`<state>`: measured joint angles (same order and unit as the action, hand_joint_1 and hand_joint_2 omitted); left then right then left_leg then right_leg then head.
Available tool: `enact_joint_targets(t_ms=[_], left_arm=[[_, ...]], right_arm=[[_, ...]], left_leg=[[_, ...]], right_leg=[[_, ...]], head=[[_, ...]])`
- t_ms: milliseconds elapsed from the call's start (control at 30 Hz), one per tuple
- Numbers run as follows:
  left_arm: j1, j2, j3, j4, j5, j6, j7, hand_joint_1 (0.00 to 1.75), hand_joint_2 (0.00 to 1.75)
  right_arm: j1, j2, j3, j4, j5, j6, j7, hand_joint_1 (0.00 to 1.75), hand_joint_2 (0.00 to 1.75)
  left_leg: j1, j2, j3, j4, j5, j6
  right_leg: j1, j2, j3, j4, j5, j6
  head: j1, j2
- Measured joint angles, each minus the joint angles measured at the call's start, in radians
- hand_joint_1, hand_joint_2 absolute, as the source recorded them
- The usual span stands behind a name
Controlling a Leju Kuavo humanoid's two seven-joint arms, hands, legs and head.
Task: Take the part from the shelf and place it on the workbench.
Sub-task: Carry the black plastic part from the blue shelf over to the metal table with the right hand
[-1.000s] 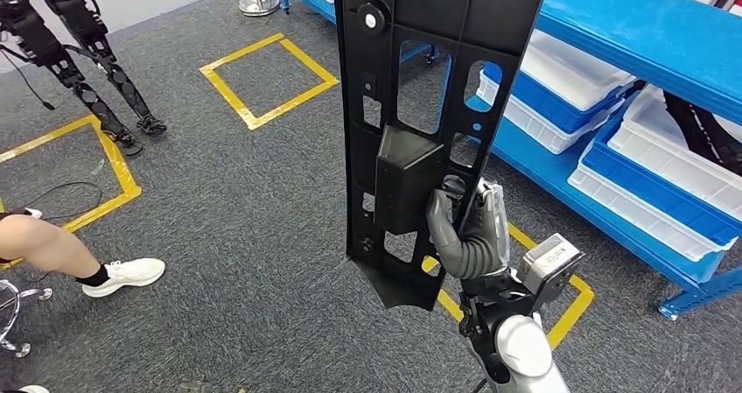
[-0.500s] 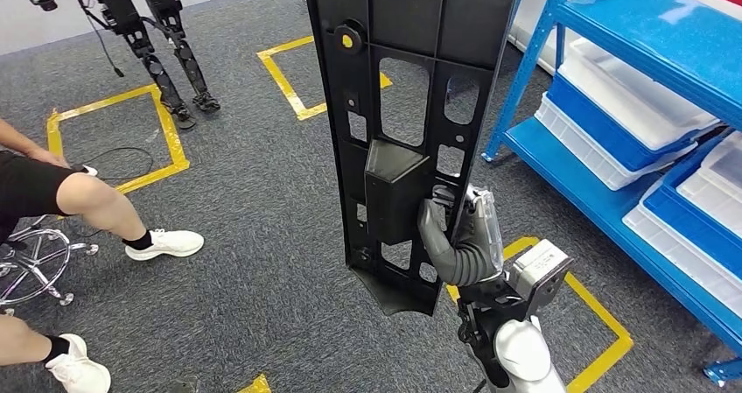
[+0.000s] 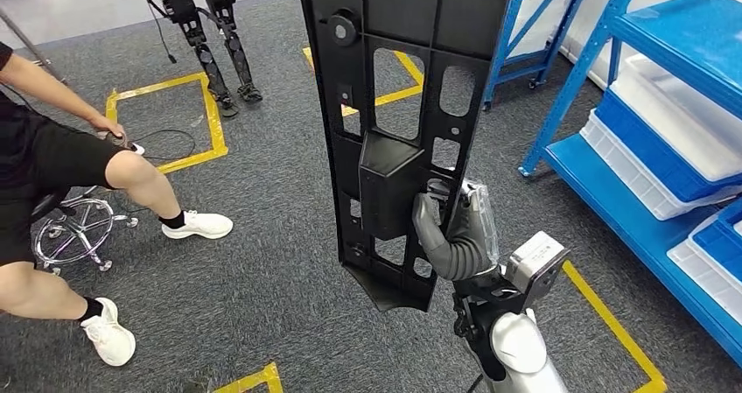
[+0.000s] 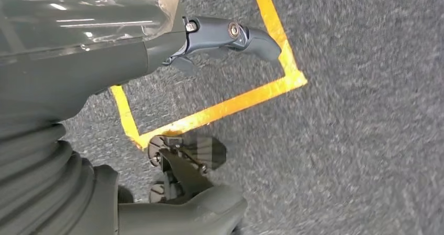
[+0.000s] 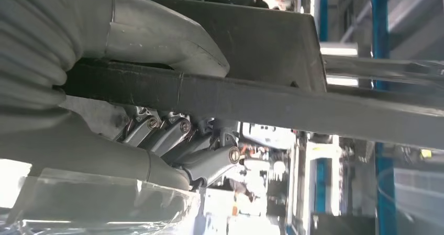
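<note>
In the head view, the right hand (image 3: 462,240) holds a long black part (image 3: 398,122) upright above the grey carpet (image 3: 262,270), its fingers clamped on the edge of the panel beside a raised black box moulded into it. The part rises from the hand to the top of the frame. Blue shelving (image 3: 665,148) with white and blue bins stands at the right. A seated person (image 3: 52,174) on a wheeled stool is at the left, near yellow floor tape (image 3: 210,122).

In the left wrist view, the left hand (image 4: 157,88) hangs over the carpet with its fingers (image 4: 230,33) apart, holding nothing.

In the right wrist view, the thumb (image 5: 162,41) and fingers (image 5: 178,135) pinch the part's dark edge (image 5: 251,101) from opposite sides.
</note>
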<state>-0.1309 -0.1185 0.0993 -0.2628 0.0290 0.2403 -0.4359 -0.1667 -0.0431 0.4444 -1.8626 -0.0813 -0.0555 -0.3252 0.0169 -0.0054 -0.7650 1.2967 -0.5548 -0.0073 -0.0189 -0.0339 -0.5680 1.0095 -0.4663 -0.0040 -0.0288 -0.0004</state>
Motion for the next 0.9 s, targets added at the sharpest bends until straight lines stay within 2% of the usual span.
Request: enact_joint_targets(t_ms=[33,67,133,200,267,300,367,400,467,500,533,567,633,667,700,767,800,833,900], left_arm=[[0.0,0.0,-0.003,0.0,0.0,-0.015,-0.003,0.0,1.75],[0.0,0.0,-0.006,-0.001,0.0,-0.03,-0.01,0.0,1.75],[0.0,0.001,-0.014,-0.007,0.007,-0.06,-0.053,0.0,1.75],[-0.002,0.001,-0.019,-0.014,0.017,-0.092,-0.095,0.0,1.75],[-0.001,0.004,-0.023,-0.018,0.022,-0.13,-0.124,0.0,1.75],[0.005,0.009,-0.026,-0.019,0.022,-0.156,-0.149,0.0,1.75],[0.028,0.035,-0.033,-0.025,0.023,-0.235,-0.215,0.0,1.75],[0.044,0.052,-0.037,-0.029,0.024,-0.277,-0.239,0.0,1.75],[0.073,0.087,-0.042,-0.039,0.029,-0.326,-0.257,0.0,1.75],[0.085,0.102,-0.042,-0.042,0.031,-0.332,-0.26,0.0,1.75],[0.094,0.113,-0.041,-0.043,0.033,-0.33,-0.261,0.0,1.75],[0.098,0.121,-0.04,-0.043,0.034,-0.326,-0.262,0.0,1.75],[0.1,0.13,-0.039,-0.043,0.034,-0.318,-0.262,0.0,1.75],[0.1,0.132,-0.039,-0.043,0.034,-0.315,-0.263,0.0,1.75],[0.101,0.133,-0.039,-0.042,0.034,-0.312,-0.263,0.0,1.75],[0.106,0.134,-0.039,-0.041,0.035,-0.307,-0.264,0.0,1.75],[0.109,0.135,-0.039,-0.039,0.036,-0.304,-0.264,0.0,1.75],[0.111,0.136,-0.038,-0.036,0.037,-0.303,-0.264,0.0,1.75],[0.112,0.138,-0.034,-0.032,0.039,-0.302,-0.264,0.0,1.75]], right_arm=[[0.0,-0.001,0.002,0.001,0.0,0.001,0.0,1.75,1.75],[0.0,-0.001,0.004,0.002,0.0,0.001,0.0,1.75,1.75],[0.0,-0.002,0.005,0.002,0.002,0.002,-0.001,1.75,1.75],[0.003,-0.003,0.006,0.001,0.006,0.002,-0.003,1.75,1.75],[0.007,-0.007,0.007,0.0,0.01,0.0,-0.007,1.75,1.75],[0.01,-0.011,0.006,-0.001,0.011,-0.004,-0.012,1.75,1.75],[0.023,-0.027,-0.003,-0.008,0.013,-0.013,-0.03,1.75,1.75],[0.034,-0.039,-0.012,-0.012,0.014,-0.015,-0.039,1.75,1.75],[0.059,-0.059,-0.03,-0.019,0.014,-0.012,-0.05,1.75,1.75],[0.07,-0.065,-0.038,-0.02,0.015,-0.008,-0.052,1.75,1.75],[0.079,-0.07,-0.043,-0.022,0.017,-0.003,-0.052,1.75,1.75],[0.085,-0.072,-0.047,-0.024,0.02,0.002,-0.052,1.75,1.75],[0.09,-0.074,-0.051,-0.029,0.025,0.009,-0.052,1.75,1.75],[0.091,-0.074,-0.052,-0.031,0.026,0.012,-0.052,1.75,1.75],[0.092,-0.074,-0.053,-0.033,0.027,0.015,-0.052,1.75,1.75],[0.093,-0.074,-0.055,-0.035,0.028,0.022,-0.051,1.75,1.75],[0.093,-0.074,-0.056,-0.036,0.028,0.026,-0.05,1.75,1.75],[0.093,-0.073,-0.056,-0.038,0.029,0.031,-0.049,1.75,1.75],[0.093,-0.069,-0.057,-0.043,0.032,0.041,-0.047,1.75,1.75]], left_leg=[[0.003,0.004,0.006,-0.012,0.015,-0.003],[0.006,0.011,0.031,-0.06,0.044,-0.004],[0.006,0.045,0.104,-0.197,0.098,-0.002],[-0.002,0.06,0.14,-0.262,0.113,0.009],[-0.01,0.041,0.14,-0.265,0.113,0.023],[-0.011,0.032,0.145,-0.272,0.116,0.031],[-0.009,0.014,0.158,-0.286,0.122,0.047],[-0.007,0.005,0.163,-0.29,0.123,0.053],[-0.008,-0.016,0.165,-0.29,0.122,0.059],[-0.008,-0.029,0.165,-0.29,0.121,0.059],[-0.009,-0.042,0.165,-0.289,0.12,0.059],[-0.009,-0.057,0.166,-0.288,0.12,0.059],[-0.012,-0.087,0.167,-0.283,0.116,0.053],[-0.013,-0.1,0.166,-0.28,0.114,0.049],[-0.014,-0.11,0.163,-0.278,0.111,0.043],[-0.01,-0.126,0.159,-0.278,0.11,0.032],[-0.007,-0.121,0.157,-0.274,0.108,0.027],[-0.007,-0.102,0.151,-0.26,0.098,0.022],[-0.006,-0.043,0.113,-0.177,0.05,0.013]], right_leg=[[0.0,-0.011,0.0,0.0,-0.001,0.0],[0.0,-0.02,0.002,0.0,-0.003,0.002],[0.005,-0.038,0.006,0.001,-0.009,0.01],[0.01,-0.053,0.011,0.0,-0.015,0.021],[0.011,-0.066,0.017,-0.003,-0.018,0.033],[0.01,-0.059,0.018,0.0,-0.022,0.038],[0.008,-0.021,-0.001,0.054,-0.054,0.037],[0.006,0.003,-0.028,0.111,-0.08,0.031],[0.006,0.024,-0.098,0.243,-0.13,0.021],[0.006,0.027,-0.122,0.28,-0.137,0.023],[0.006,0.03,-0.129,0.28,-0.128,0.029],[0.005,0.034,-0.113,0.236,-0.102,0.038],[0.002,0.064,-0.054,0.095,-0.038,0.053],[-0.001,0.077,-0.028,0.04,-0.016,0.052],[0.0,0.085,-0.015,0.013,-0.007,0.047],[0.003,0.072,-0.007,0.004,-0.002,0.031],[0.002,0.064,-0.005,0.002,0.0,0.024],[0.0,0.056,-0.002,-0.001,0.002,0.017],[-0.001,0.037,0.003,-0.005,0.002,0.004]], head=[[0.0,0.0],[0.0,0.0],[0.0,0.0],[0.003,0.0],[0.005,0.0],[0.006,0.0],[0.009,0.0],[0.012,0.0],[0.016,0.0],[0.016,0.0],[0.016,0.0],[0.016,0.0],[0.017,0.0],[0.017,0.0],[0.017,0.0],[0.018,0.0],[0.018,0.0],[0.016,0.0],[0.011,0.0]])
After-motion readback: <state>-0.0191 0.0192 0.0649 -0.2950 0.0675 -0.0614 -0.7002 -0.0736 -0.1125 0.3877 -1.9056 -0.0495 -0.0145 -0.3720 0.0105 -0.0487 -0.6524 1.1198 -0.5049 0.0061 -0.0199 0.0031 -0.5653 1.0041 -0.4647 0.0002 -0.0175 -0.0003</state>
